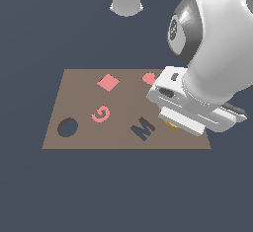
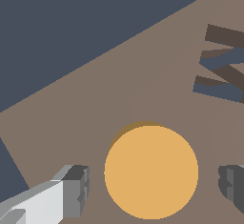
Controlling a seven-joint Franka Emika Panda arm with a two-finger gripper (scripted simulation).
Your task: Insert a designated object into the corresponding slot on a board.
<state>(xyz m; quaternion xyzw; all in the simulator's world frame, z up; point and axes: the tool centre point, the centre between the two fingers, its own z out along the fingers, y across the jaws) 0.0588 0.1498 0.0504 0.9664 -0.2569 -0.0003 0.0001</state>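
Two letters readable on board (image 1: 79, 100) — pink G (image 1: 101, 113), dark M (image 1: 143, 128); end effector (image 2: 151, 182) spread wide, straddling disc (image 2: 151, 172).

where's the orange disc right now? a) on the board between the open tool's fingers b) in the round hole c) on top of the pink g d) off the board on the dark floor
a: in the wrist view the orange disc lies flat on the brown board, with the tool fingers spread either side and gaps showing; the round hole sits empty.

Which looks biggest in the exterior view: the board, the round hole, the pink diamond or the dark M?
1. Board, by far.
2. Dark M.
3. Pink diamond and round hole: the hole is bigger.
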